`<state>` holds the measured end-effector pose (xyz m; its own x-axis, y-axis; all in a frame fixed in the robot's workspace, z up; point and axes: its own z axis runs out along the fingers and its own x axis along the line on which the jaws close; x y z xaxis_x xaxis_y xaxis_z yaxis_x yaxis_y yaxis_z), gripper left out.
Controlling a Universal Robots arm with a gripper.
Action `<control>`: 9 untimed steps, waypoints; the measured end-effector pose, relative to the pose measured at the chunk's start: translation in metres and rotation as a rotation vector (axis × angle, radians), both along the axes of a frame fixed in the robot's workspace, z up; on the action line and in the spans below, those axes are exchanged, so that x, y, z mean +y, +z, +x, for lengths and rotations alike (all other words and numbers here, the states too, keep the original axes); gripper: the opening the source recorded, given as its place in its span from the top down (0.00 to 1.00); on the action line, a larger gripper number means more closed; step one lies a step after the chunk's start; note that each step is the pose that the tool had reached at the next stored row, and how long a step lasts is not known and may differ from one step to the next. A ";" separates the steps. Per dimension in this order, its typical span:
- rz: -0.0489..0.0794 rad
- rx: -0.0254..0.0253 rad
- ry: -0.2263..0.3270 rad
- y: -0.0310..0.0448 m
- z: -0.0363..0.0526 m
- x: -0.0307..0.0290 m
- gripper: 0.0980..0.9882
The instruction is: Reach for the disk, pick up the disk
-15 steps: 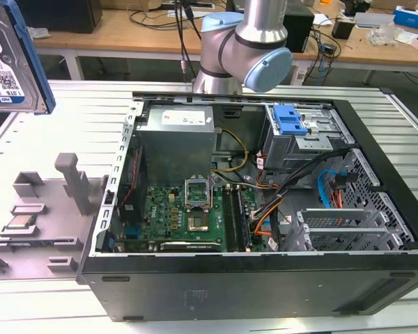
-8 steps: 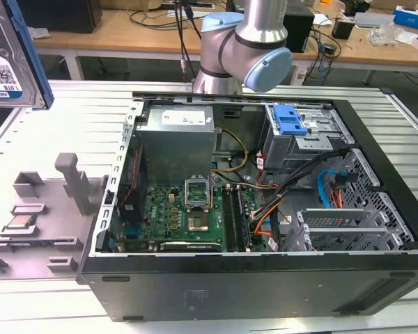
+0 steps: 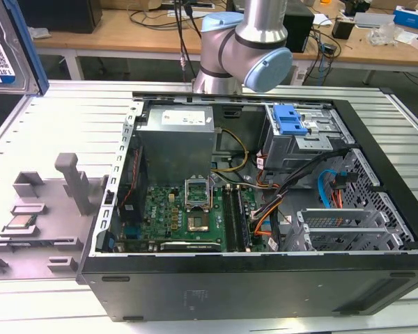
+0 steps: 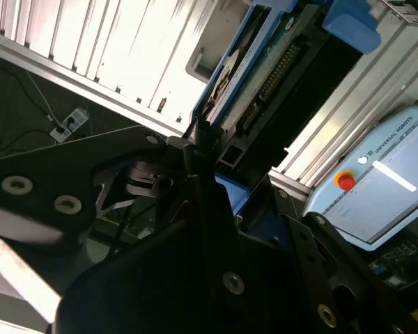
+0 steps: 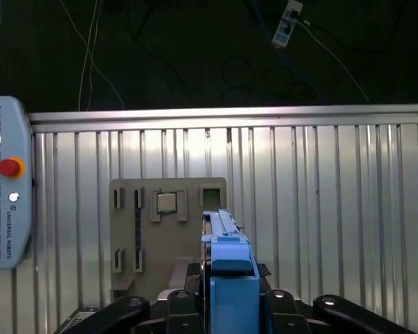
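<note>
Ribbed aluminium tabletop [image 3: 70, 118] runs under everything, with cluttered wooden benches along the far side of the room. From where I stand, the disk [image 3: 1, 52] hangs upright and clear of the table at the exterior view's far left, its white-and-blue label facing out and the blue bracket along its edge. In both wrist views the gripper [image 5: 226, 273] is clamped on it: black fingers [image 4: 202, 139] press against the bracketed edge of the disk [image 4: 254, 62], and the blue plastic [image 5: 226, 264] sits squeezed between them.

Below it on the table lies a grey fixture tray [image 5: 167, 229] with a small square CPU chip [image 5: 167, 202] seated in one pocket; a teach pendant [image 5: 7, 181] rests beside the tray.

Nearer, the black computer case [image 3: 265, 278] lies open on its side. Inside are the green motherboard [image 3: 188, 216], a grey power supply [image 3: 177, 139], a drive cage with a blue latch [image 3: 292, 120] and bundled cables.

Behind the case, at its far edge, the arm's silver-and-blue joint [image 3: 244, 42] stands tall.
</note>
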<state>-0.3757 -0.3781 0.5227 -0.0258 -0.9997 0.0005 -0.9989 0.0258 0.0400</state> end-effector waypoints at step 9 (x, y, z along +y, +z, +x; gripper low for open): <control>0.000 0.0000 0.000 0.0002 0.0194 0.0000 0.70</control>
